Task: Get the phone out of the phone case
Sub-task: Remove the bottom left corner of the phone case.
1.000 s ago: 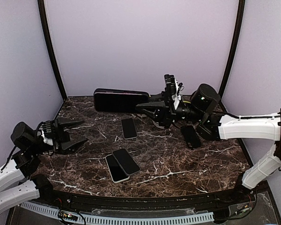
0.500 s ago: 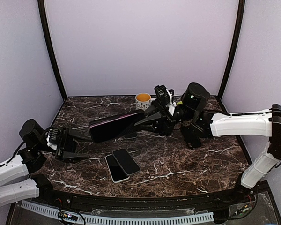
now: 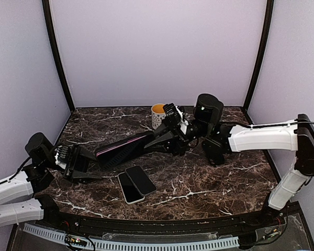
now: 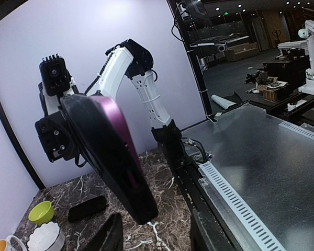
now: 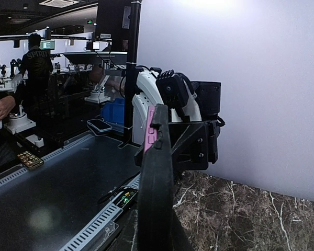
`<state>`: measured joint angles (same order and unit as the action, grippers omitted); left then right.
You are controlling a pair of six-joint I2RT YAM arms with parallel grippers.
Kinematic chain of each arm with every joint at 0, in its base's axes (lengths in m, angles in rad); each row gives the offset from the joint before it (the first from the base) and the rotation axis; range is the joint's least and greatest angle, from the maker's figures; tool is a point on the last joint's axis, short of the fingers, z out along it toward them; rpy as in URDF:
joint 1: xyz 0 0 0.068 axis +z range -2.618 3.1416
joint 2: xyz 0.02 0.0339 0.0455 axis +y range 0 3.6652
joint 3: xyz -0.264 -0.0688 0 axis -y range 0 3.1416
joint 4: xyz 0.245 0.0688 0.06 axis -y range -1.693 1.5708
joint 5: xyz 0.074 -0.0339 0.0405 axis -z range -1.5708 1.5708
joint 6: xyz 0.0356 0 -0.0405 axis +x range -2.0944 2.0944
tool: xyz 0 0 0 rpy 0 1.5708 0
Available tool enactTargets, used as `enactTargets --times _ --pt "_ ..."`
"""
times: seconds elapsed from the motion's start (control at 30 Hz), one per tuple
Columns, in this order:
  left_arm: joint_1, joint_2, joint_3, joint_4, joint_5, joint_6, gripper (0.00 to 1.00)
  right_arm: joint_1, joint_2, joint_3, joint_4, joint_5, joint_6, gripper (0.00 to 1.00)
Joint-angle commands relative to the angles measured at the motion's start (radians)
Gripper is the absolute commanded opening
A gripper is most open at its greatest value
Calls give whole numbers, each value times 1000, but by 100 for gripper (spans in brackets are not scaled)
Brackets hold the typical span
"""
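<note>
Held tilted in air, front-left of white spotted mug (image 3: 159, 111): big black phone in dark pink-edged case (image 3: 126, 148). Pinched tight at mug end by right gripper (image 3: 162, 139). Left gripper (image 3: 88, 164) partly open at far end. Looks stiff, slippery, breakable; grab case rim.

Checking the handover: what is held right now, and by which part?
The right gripper grips the cased phone by one short end; the left gripper is open at the other end, holding nothing.
</note>
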<state>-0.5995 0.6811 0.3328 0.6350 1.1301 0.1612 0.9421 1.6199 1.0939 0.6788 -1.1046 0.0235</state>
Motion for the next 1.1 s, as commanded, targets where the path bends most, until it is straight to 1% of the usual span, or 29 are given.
enactTargets --times 0.0,0.67,1.07 --pt "-16 11 14 -8 18 14 45 22 12 53 48 -13 -18 0" --pt "-42 16 22 -49 17 43 31 49 31 84 -21 -14 -83 0" --pt "-45 7 26 -78 20 67 29 63 37 112 -143 -19 -165 0"
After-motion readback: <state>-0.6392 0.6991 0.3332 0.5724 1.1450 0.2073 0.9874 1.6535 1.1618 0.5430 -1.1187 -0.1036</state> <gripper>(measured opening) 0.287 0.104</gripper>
